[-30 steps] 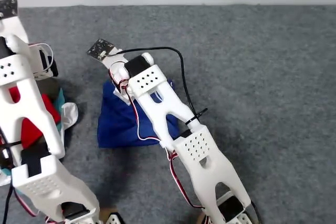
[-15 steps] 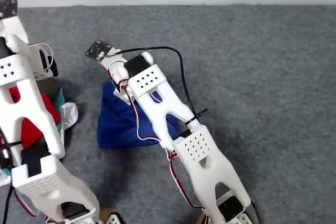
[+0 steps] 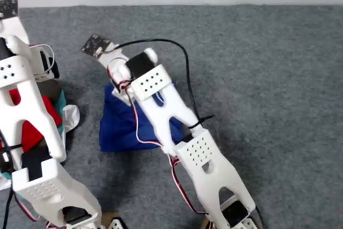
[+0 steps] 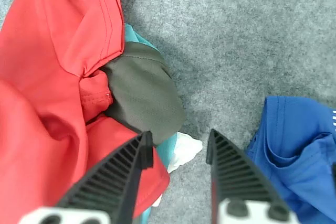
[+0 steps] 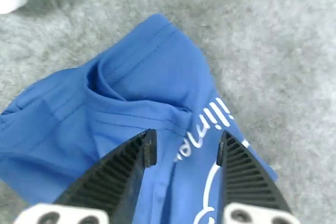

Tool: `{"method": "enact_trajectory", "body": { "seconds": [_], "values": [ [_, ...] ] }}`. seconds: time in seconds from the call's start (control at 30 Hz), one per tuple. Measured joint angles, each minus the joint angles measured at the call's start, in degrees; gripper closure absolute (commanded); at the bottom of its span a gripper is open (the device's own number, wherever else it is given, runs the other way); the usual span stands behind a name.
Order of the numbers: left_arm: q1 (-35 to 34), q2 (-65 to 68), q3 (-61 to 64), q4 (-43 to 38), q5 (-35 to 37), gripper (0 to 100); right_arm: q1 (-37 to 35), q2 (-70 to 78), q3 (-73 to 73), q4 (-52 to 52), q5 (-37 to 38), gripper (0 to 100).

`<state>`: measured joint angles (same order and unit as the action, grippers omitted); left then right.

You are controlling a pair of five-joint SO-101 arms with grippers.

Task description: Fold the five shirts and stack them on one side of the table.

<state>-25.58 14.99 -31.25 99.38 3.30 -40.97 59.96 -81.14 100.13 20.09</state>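
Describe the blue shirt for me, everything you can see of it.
The blue shirt is deep blue, smooth-looking cloth with stitched hems and white print on one face. It lies loosely bunched, with folds and creases, on the gray carpet, a gap apart from the pile of other shirts. The right gripper hangs over it with fingers open; I cannot tell whether they touch it.

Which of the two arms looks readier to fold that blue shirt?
Right. The right gripper hangs open just above the blue shirt; the left gripper is open over the edge of the heap of shirts.
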Motion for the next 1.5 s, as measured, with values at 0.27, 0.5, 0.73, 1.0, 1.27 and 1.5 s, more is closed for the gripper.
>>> {"method": "enact_trajectory", "body": {
  "seconds": [0.27, 0.5, 0.73, 1.0, 1.27, 1.5],
  "values": [
    [0.0, 0.0, 0.0, 0.0, 0.0, 83, -1.1, 7.3, 0.0, 0.1, 0.0, 82.4],
    [0.0, 0.0, 0.0, 0.0, 0.0, 83, -1.0, 8.1, -1.4, -0.3, 0.0, 99.1],
    [0.0, 0.0, 0.0, 0.0, 0.0, 83, -1.1, 8.1, -10.2, 0.4, 0.0, 98.5],
    [0.0, 0.0, 0.0, 0.0, 0.0, 83, -1.7, 8.1, -12.4, 0.4, 0.0, 98.8],
    [-0.1, 0.0, 0.0, 0.0, 0.0, 83, -7.3, 8.1, -10.4, 0.5, 0.0, 98.8],
    [-1.1, -1.3, -3.0, 0.0, 0.0, 83, -7.3, 1.8, 1.9, 0.5, -1.5, 98.8]
  ]
}}
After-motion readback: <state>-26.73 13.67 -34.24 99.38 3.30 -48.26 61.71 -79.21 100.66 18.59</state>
